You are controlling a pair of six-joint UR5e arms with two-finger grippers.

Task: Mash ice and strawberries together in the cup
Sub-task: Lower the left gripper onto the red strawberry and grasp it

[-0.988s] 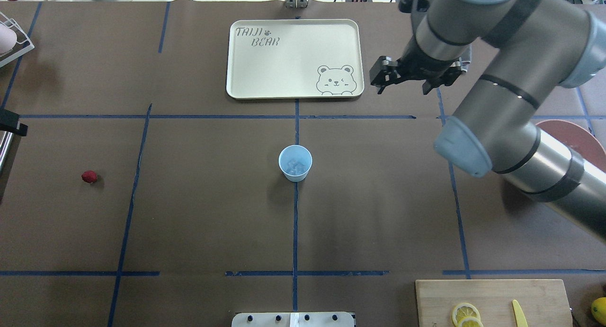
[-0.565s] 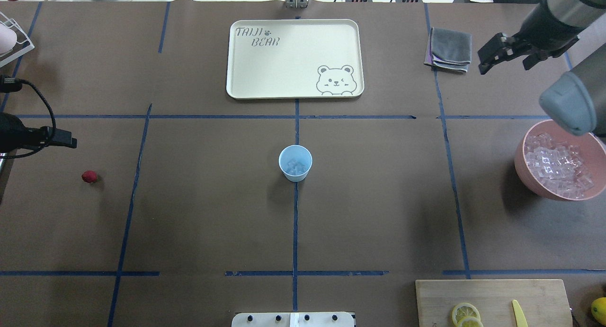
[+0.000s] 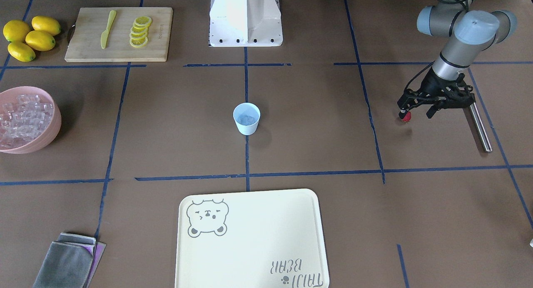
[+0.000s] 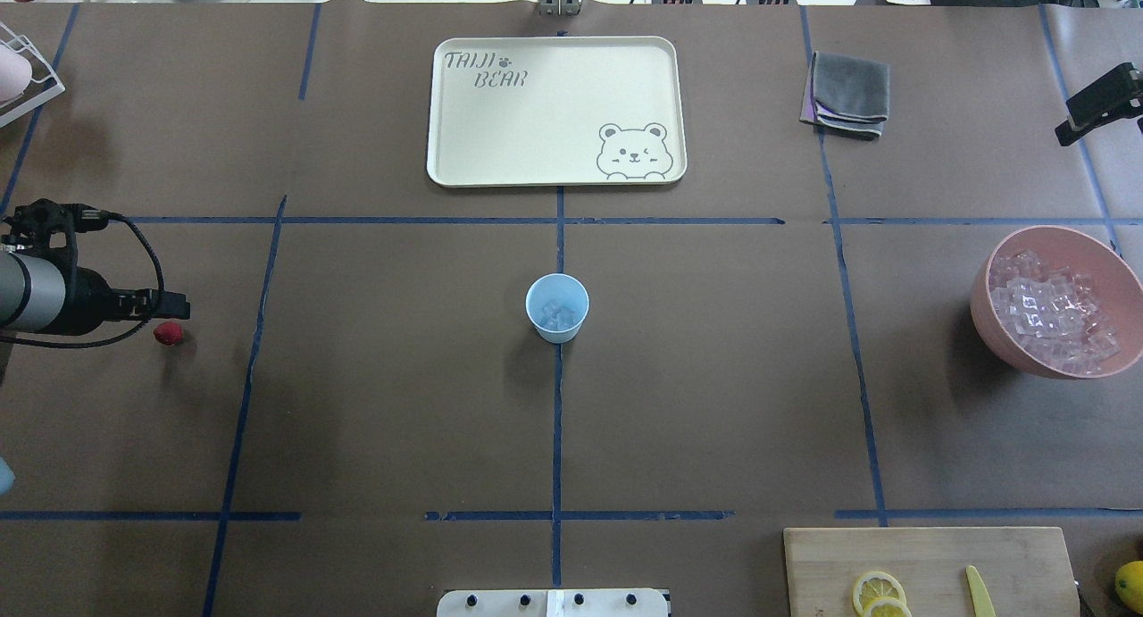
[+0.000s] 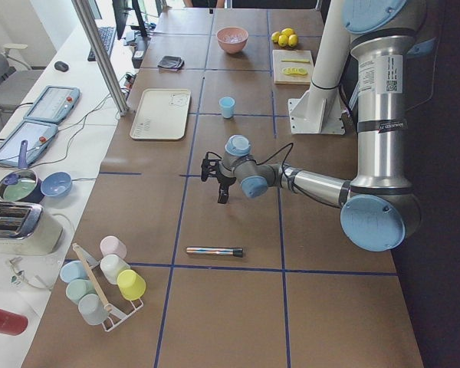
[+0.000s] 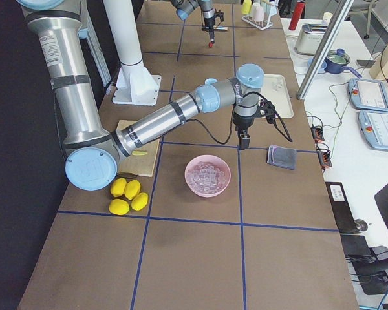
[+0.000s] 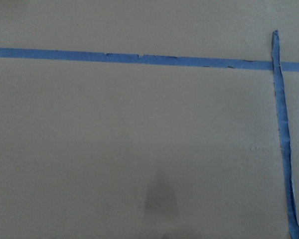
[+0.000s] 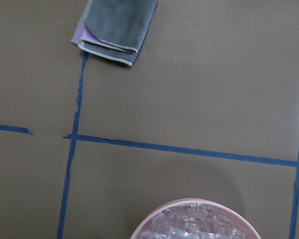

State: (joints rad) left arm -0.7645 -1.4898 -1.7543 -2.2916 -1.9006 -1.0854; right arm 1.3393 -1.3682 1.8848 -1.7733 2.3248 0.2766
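Note:
The pale blue cup (image 4: 556, 307) stands upright at the table's centre with a few clear ice cubes (image 4: 558, 314) in it; it also shows in the front view (image 3: 246, 118). The small red strawberry (image 4: 167, 333) lies on the table at the far left. My left gripper (image 3: 415, 114) is open and hovers low over the strawberry (image 3: 406, 116), which sits beside one fingertip, not between the fingers. My right gripper (image 4: 1085, 117) is at the far right edge, above the table past the pink bowl. It is open.
A pink bowl (image 4: 989, 336) full of ice sits at the right. A cream tray (image 4: 554, 108) and a grey cloth (image 4: 848, 90) lie at the back. A cutting board (image 4: 929, 554) holds lemon slices and a yellow knife. A metal rod (image 3: 479, 125) lies by the left arm.
My right arm has swung out to the right edge, uncovering the cloth and the bowl. My left arm has come in from the left edge to the strawberry.

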